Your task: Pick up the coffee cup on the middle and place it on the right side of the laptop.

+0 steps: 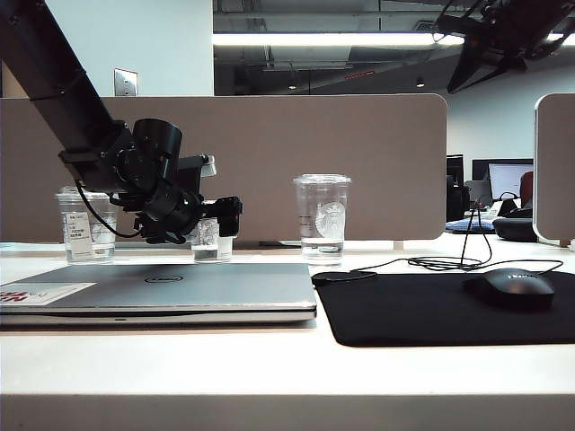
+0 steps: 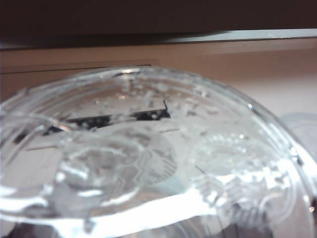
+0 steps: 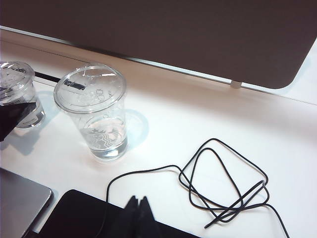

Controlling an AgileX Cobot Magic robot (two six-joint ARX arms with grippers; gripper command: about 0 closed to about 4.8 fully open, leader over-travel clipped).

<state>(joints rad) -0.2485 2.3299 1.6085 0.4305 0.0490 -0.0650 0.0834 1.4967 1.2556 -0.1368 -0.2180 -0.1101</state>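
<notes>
While flanked by 2 other clear cups (image 1: 322,215), coffee cup (image 1: 212,239) sits behind laptop (image 1: 180,289).
Left gripper (image 1: 220,224) jaws spread wide at its ridged lid, gripping nothing; right gripper (image 3: 138,215) pinched closed, empty.

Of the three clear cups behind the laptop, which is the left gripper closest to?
The middle coffee cup; the left gripper is right at it, unlike the left cup and taller right cup.
</notes>
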